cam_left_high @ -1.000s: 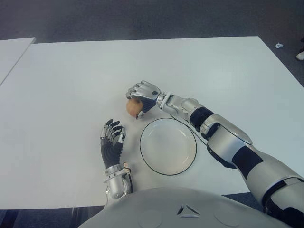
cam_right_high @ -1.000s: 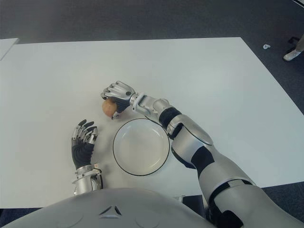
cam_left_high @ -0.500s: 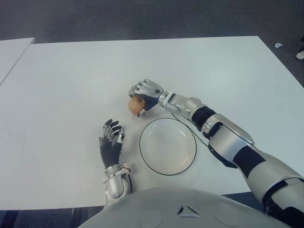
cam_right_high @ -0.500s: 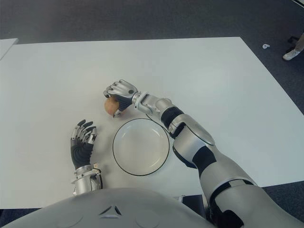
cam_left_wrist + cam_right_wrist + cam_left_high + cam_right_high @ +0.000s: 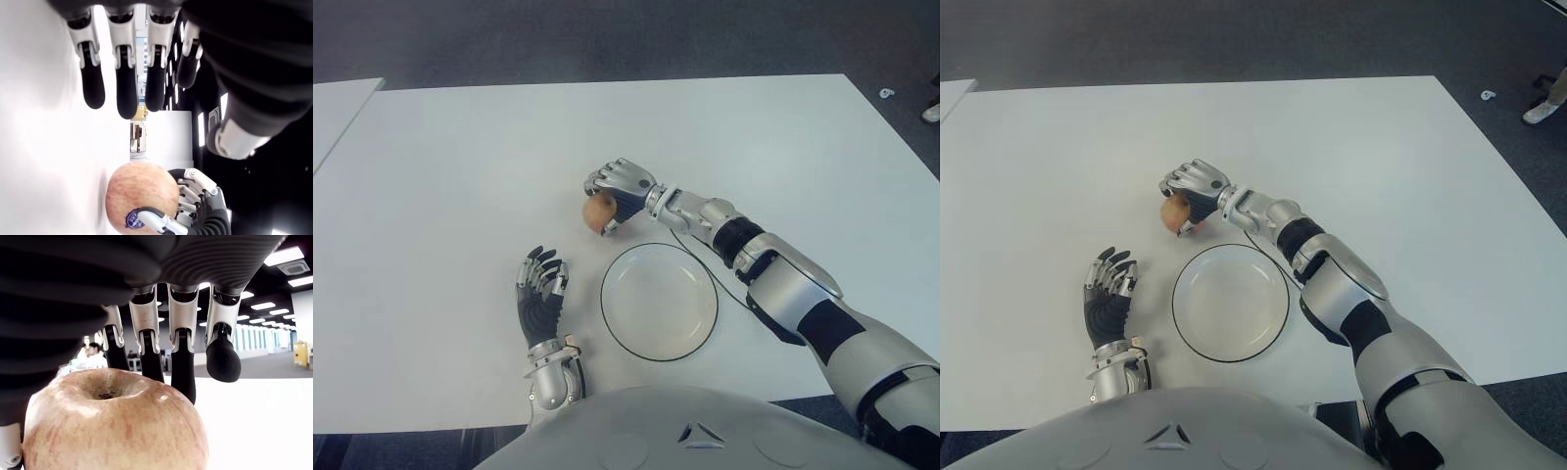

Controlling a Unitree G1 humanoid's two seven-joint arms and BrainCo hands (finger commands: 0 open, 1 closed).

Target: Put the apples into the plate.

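Red-and-yellow skin, a little speckled: that's the apple (image 5: 598, 211), and we see it in the grip of the right hand (image 5: 618, 192), whose fingers (image 5: 183, 367) curl around its far side while the palm sits behind it. From the head cameras we find the apple and hand above the white table (image 5: 450, 176), just beyond the far-left edge of the plate (image 5: 659, 301), not over it. The plate is white with a thin dark rim and nothing lies in it. In the right wrist view we look straight at the apple's stem dimple, with the dark fingertips hanging just past it. Whether the fruit touches the table underneath, we cannot tell.

Over on the other side, the left hand (image 5: 540, 295) shows beside the plate, to its left, palm facing sideways, fingers (image 5: 92, 83) stretched out and loosely spread, holding nothing. Its wrist camera catches the apple farther off in the other hand's grasp.
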